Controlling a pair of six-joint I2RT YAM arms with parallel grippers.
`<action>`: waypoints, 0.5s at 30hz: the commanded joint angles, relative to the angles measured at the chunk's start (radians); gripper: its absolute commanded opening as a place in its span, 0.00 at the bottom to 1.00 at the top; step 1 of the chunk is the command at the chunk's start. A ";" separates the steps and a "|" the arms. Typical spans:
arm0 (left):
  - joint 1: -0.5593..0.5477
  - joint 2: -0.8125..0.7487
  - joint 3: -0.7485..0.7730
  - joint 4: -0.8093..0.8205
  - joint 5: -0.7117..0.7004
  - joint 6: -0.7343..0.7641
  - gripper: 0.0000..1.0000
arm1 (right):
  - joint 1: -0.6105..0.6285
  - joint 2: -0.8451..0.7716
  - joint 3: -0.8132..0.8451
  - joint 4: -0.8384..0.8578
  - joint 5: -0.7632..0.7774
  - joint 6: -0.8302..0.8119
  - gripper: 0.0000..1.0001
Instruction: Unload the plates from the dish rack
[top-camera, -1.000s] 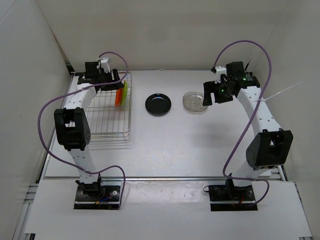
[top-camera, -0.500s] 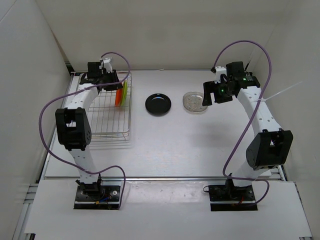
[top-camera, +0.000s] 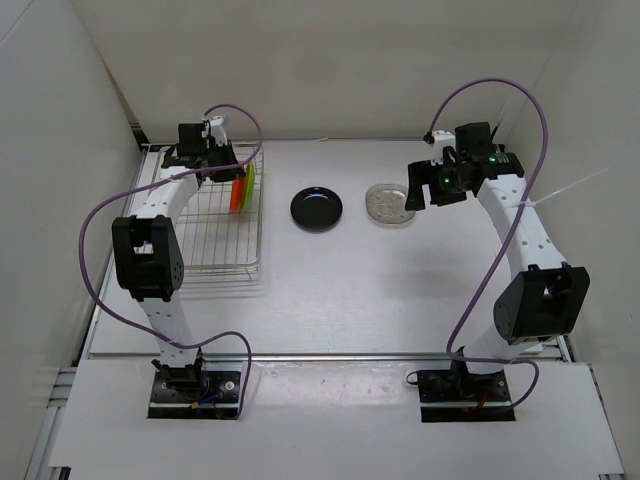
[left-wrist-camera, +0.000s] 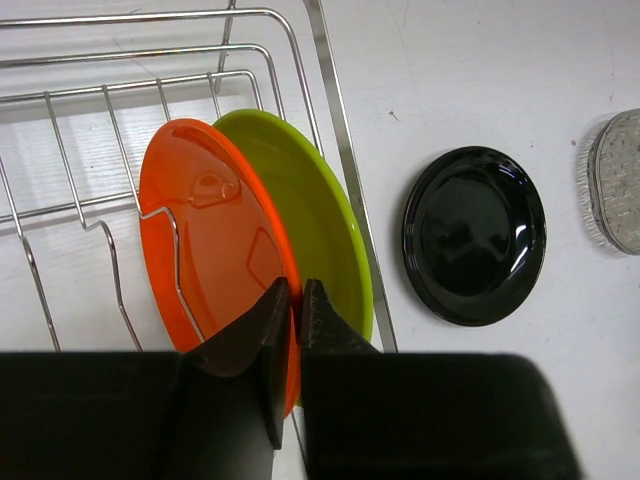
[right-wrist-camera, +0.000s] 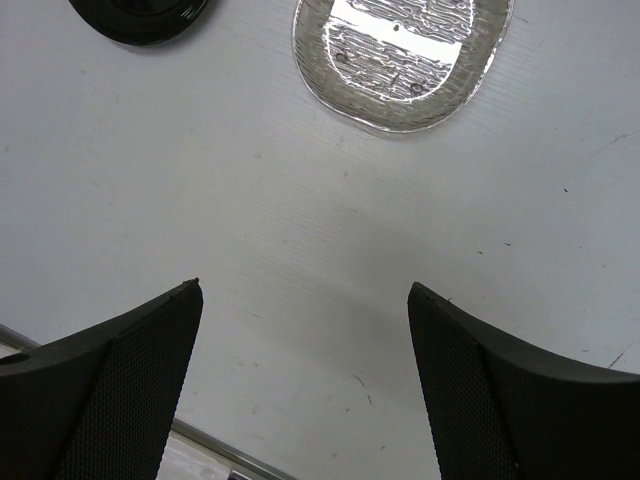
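Note:
In the left wrist view the orange plate (left-wrist-camera: 205, 225) and the lime green plate (left-wrist-camera: 325, 225) stand on edge side by side at the right end of the dish rack (left-wrist-camera: 338, 150). My left gripper (left-wrist-camera: 295, 292) is shut on the orange plate's rim, one finger on each face. From above, the orange plate (top-camera: 237, 194) and the green plate (top-camera: 250, 180) sit just under that gripper (top-camera: 222, 168). On the table lie the black plate (top-camera: 316, 208) and the clear plate (top-camera: 388, 203). My right gripper (right-wrist-camera: 305, 290) hangs open and empty above bare table, near the clear plate (right-wrist-camera: 400, 50).
The dish rack (top-camera: 215, 245) stands at the table's left side, close to the left wall. White walls close in the table on the left, back and right. The black plate (left-wrist-camera: 473, 235) lies just right of the rack.
My left gripper's fingers have closed onto the orange plate's rim. The right arm has shifted only slightly.

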 joint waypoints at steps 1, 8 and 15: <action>0.005 -0.005 0.023 -0.024 -0.060 0.008 0.15 | -0.002 -0.038 0.004 0.018 -0.018 0.004 0.86; 0.005 -0.020 0.063 -0.093 -0.069 0.017 0.11 | -0.002 -0.047 0.004 0.018 -0.018 0.004 0.86; 0.005 -0.100 0.138 -0.185 -0.078 0.017 0.11 | -0.002 -0.057 0.004 0.018 -0.018 0.013 0.86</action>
